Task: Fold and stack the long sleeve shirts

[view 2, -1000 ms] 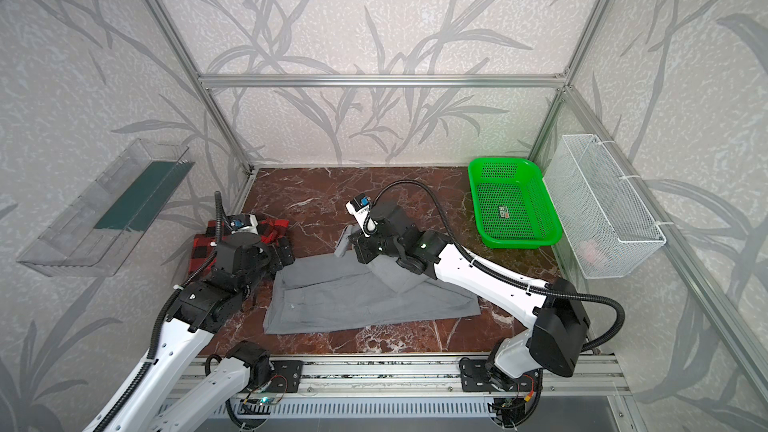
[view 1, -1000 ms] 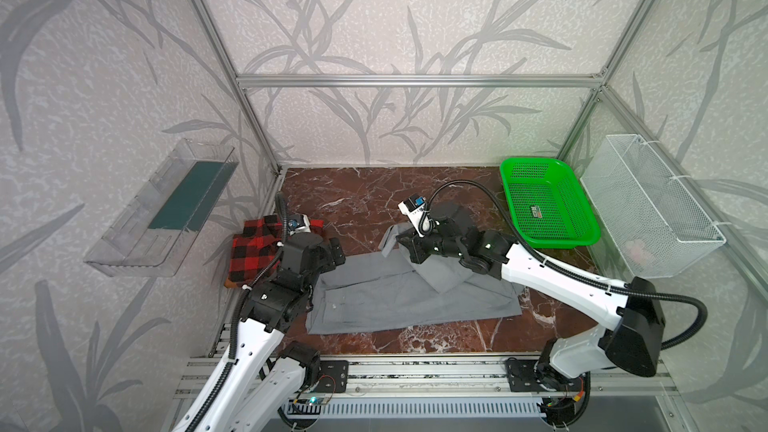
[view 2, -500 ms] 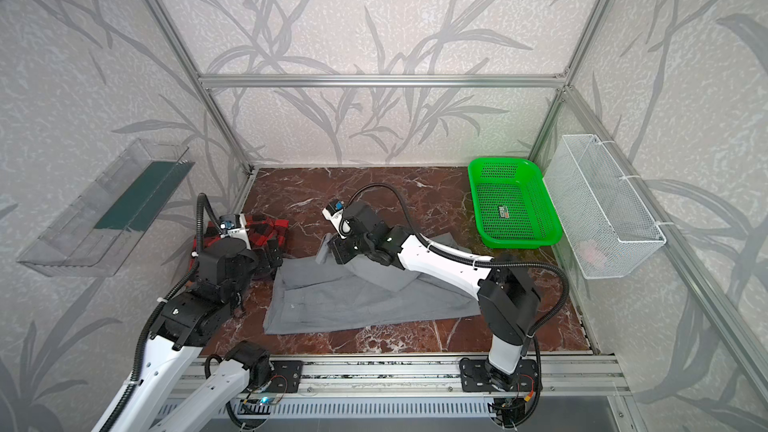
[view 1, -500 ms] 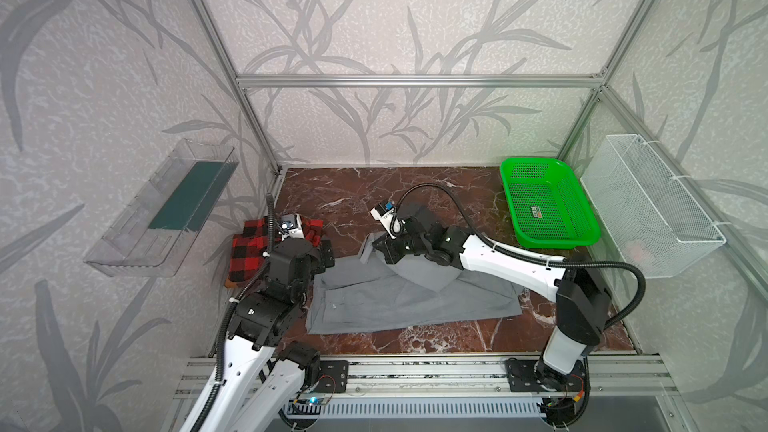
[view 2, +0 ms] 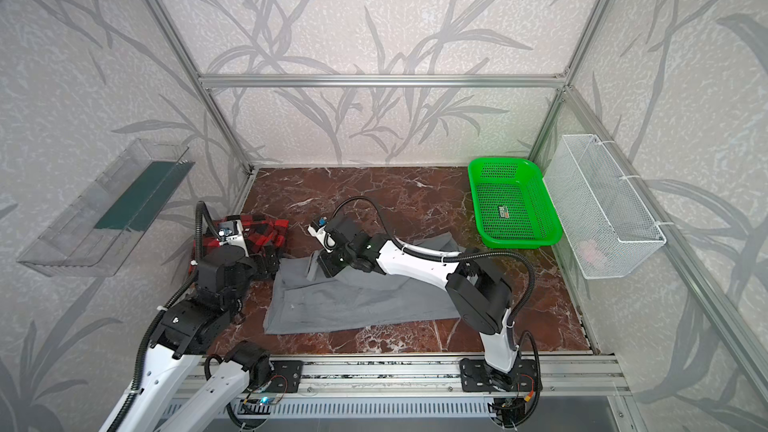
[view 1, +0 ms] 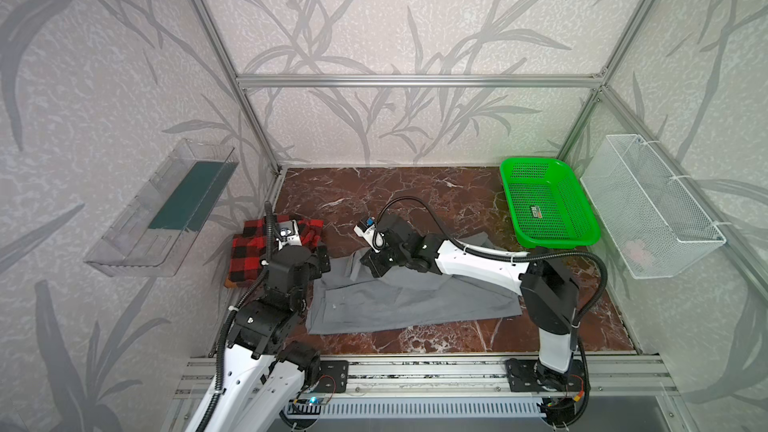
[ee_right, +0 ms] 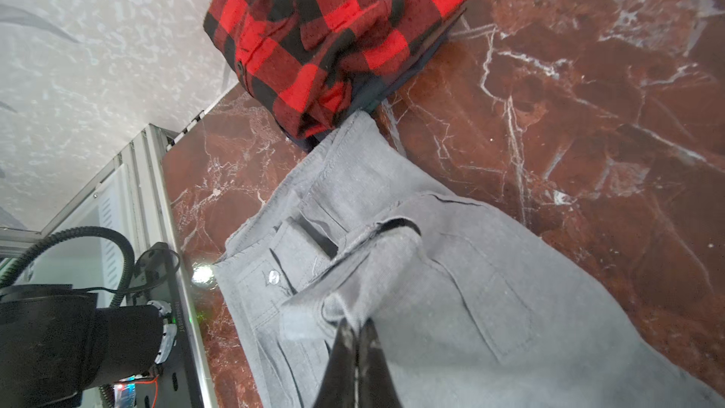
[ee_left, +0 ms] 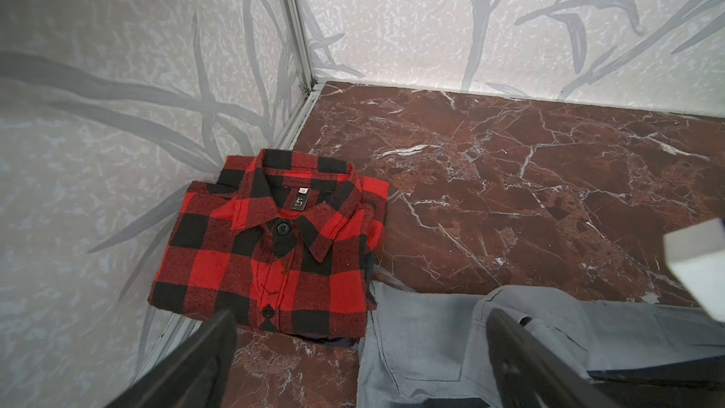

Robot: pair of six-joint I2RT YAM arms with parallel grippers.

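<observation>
The grey long sleeve shirt (view 1: 415,305) (view 2: 357,305) lies spread across the marble floor's middle. My right gripper (view 1: 366,263) (view 2: 319,264) (ee_right: 355,323) is shut on a fold of its sleeve, lifted over the shirt's left part (ee_right: 470,288). The red-and-black plaid shirt (view 1: 249,255) (view 2: 266,224) (ee_left: 274,245) (ee_right: 333,33) sits folded by the left wall, collar up. My left gripper (view 1: 322,258) (view 2: 272,263) (ee_left: 361,317) hangs open and empty above the gap between the plaid shirt and the grey shirt's corner (ee_left: 431,347).
A green plastic basket (view 1: 557,241) (view 2: 519,241) stands at the back right, beside a white wire basket (view 1: 648,209) on the right wall. A clear bin (view 1: 166,209) hangs on the left wall. An aluminium rail (view 1: 415,367) runs along the front edge.
My right gripper has carried the grey sleeve leftwards and a little frontwards over the shirt. The left gripper has shifted slightly near the plaid shirt and stays open.
</observation>
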